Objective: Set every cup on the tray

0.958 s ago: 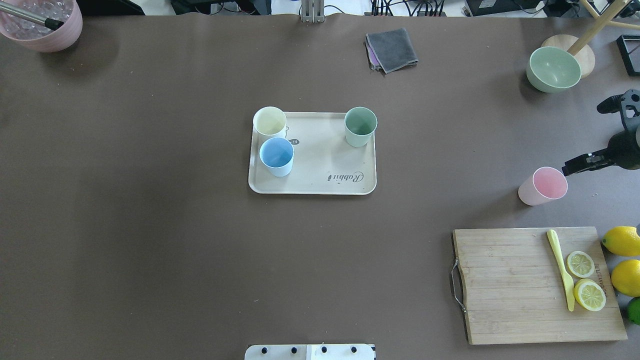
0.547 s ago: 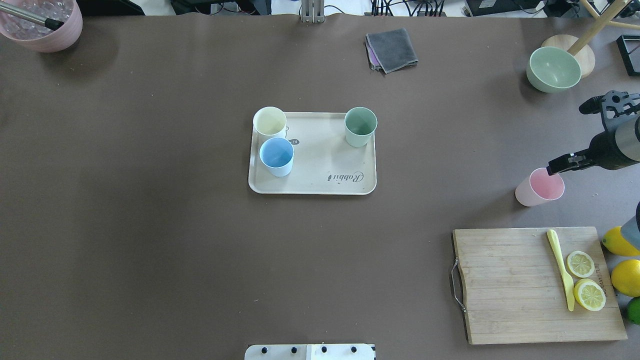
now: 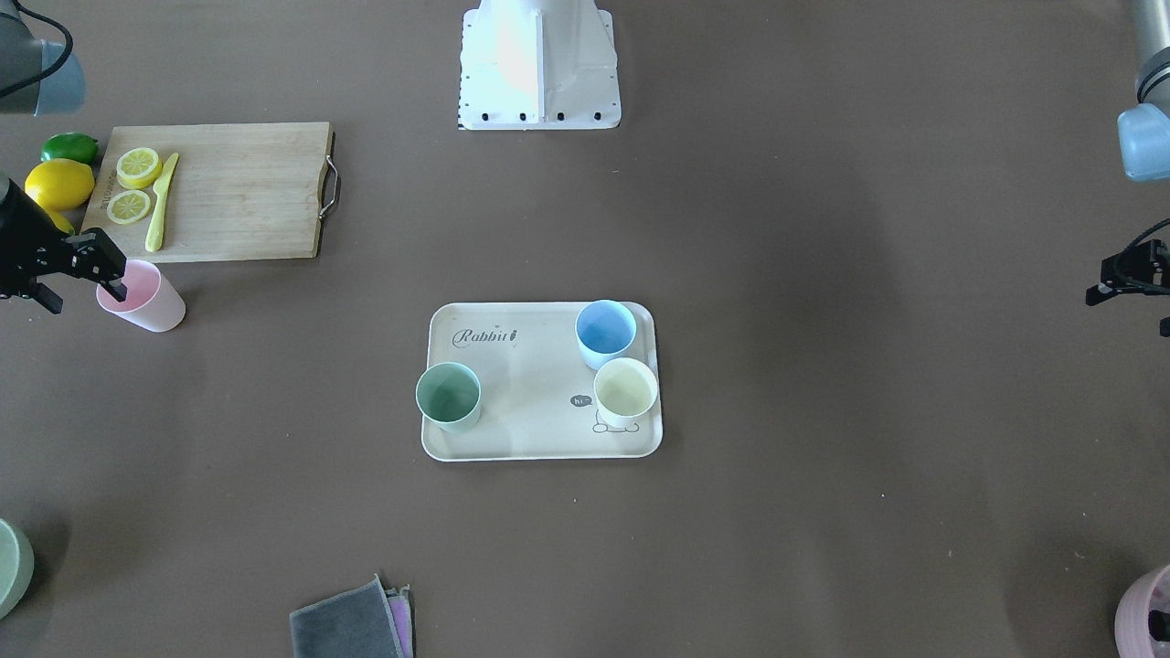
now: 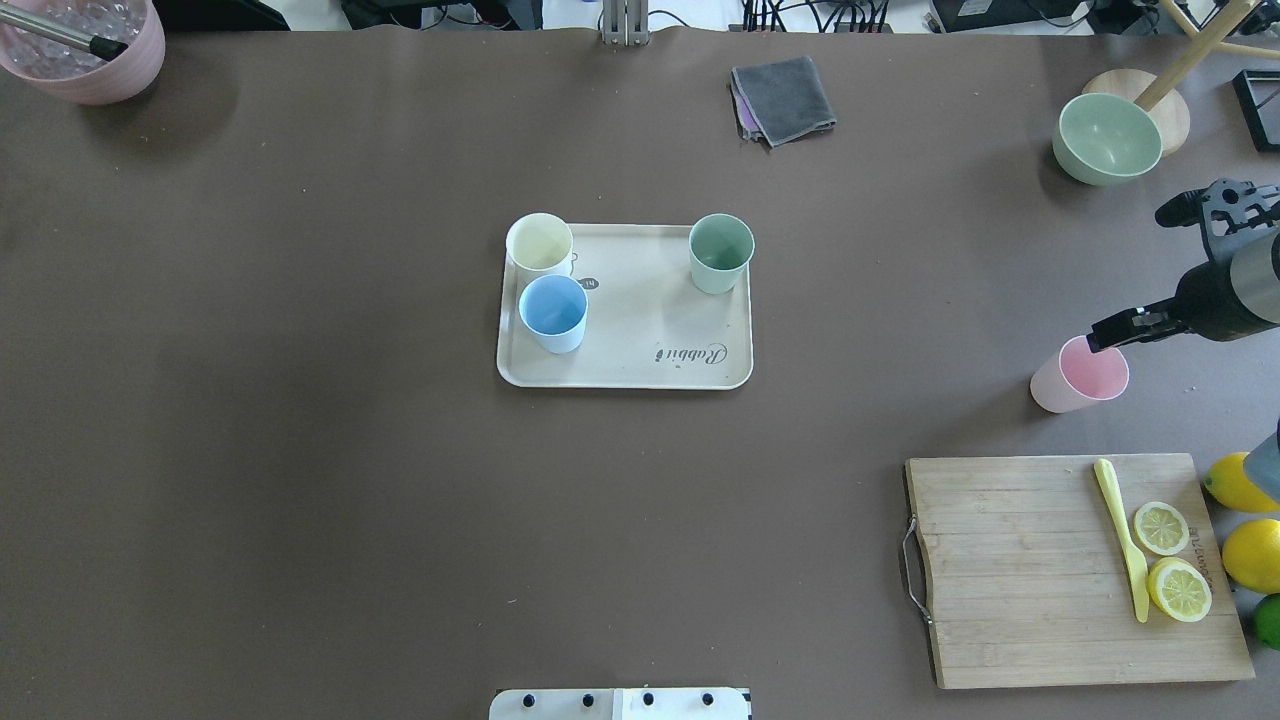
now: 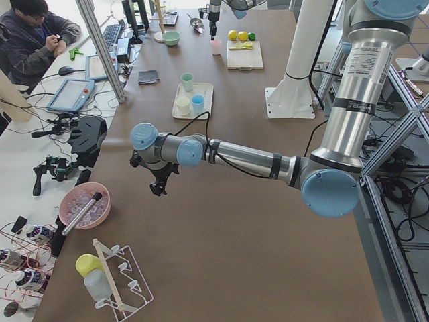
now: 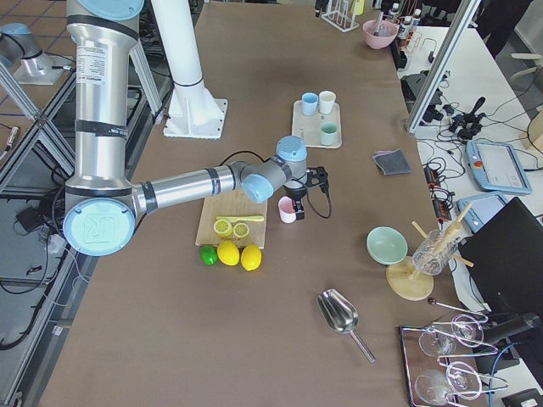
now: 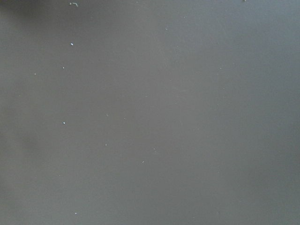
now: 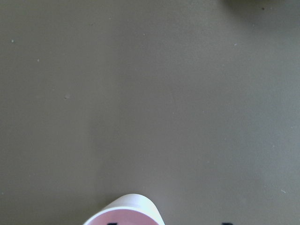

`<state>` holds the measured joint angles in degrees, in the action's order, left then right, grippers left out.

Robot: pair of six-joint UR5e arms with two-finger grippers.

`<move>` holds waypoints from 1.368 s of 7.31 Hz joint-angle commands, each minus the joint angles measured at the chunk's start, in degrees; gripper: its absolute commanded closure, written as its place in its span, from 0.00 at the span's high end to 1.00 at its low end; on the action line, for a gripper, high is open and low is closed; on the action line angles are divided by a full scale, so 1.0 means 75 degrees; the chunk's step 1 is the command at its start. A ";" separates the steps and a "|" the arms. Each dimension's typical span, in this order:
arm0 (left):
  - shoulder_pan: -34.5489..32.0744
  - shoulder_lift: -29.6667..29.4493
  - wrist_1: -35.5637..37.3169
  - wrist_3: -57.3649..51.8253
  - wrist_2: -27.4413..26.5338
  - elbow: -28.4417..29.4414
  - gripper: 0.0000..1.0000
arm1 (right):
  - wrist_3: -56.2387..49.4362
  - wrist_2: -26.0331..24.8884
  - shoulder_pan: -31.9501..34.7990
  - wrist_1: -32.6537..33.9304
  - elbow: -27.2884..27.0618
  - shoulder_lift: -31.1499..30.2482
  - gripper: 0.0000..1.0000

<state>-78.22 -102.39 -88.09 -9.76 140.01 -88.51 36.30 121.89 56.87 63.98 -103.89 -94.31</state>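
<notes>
With the right gripper open and the pink cup rim between its jaws, I feared a shallow pinch tipping it

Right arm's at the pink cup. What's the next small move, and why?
Probably close the right gripper on the pink cup at its rim: one fingertip looks inside, one outside, jaws open. It is still off the tray.

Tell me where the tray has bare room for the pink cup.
Bare: the tray middle between blue cup and green cup, and the corner with the Rabbit script. Crowded: the end where cream cup and blue cup stand close.
</notes>
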 commanded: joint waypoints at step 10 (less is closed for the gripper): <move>0.0082 -0.0023 -0.0009 0.0000 0.0011 0.0023 0.99 | 0.3308 -0.0383 -0.1307 0.2041 -0.0340 0.3011 0.00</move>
<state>-77.63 -102.57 -88.15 -9.76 140.03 -88.36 52.16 120.52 50.94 71.12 -106.69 -82.13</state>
